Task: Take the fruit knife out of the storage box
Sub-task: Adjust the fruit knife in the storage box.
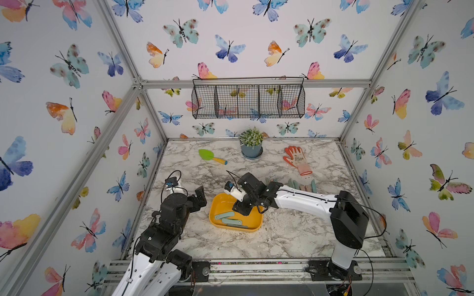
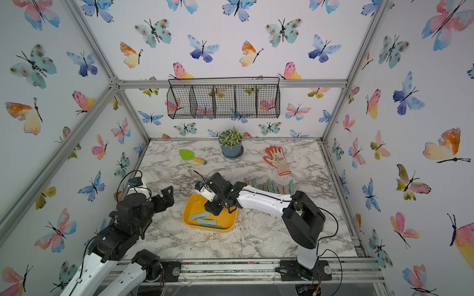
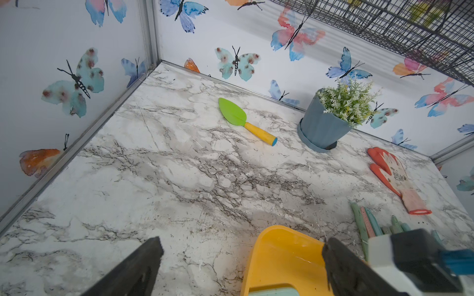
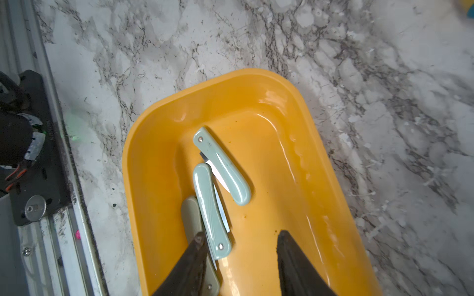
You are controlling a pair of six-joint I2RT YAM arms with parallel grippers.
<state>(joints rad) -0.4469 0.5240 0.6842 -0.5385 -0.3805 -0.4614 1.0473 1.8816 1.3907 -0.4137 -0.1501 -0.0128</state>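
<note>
One fruit knife (image 4: 191, 217) lies half hidden under the right gripper (image 4: 239, 237) (storage box (image 4: 282, 107) cut by the edge).

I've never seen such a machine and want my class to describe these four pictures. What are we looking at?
A robot with two arms works at a marble table. Two pictures look down on the whole scene; the other two come from cameras on the arms' wrists. Each arm ends in a claw. The right claw hangs open over the storage box, a shallow yellow tray with three folded fruit knives. The left claw is open nearby. Neither holds anything. Also on the table: a green trowel, a potted plant, an orange glove and a row of pastel pieces, perhaps knives.
</note>
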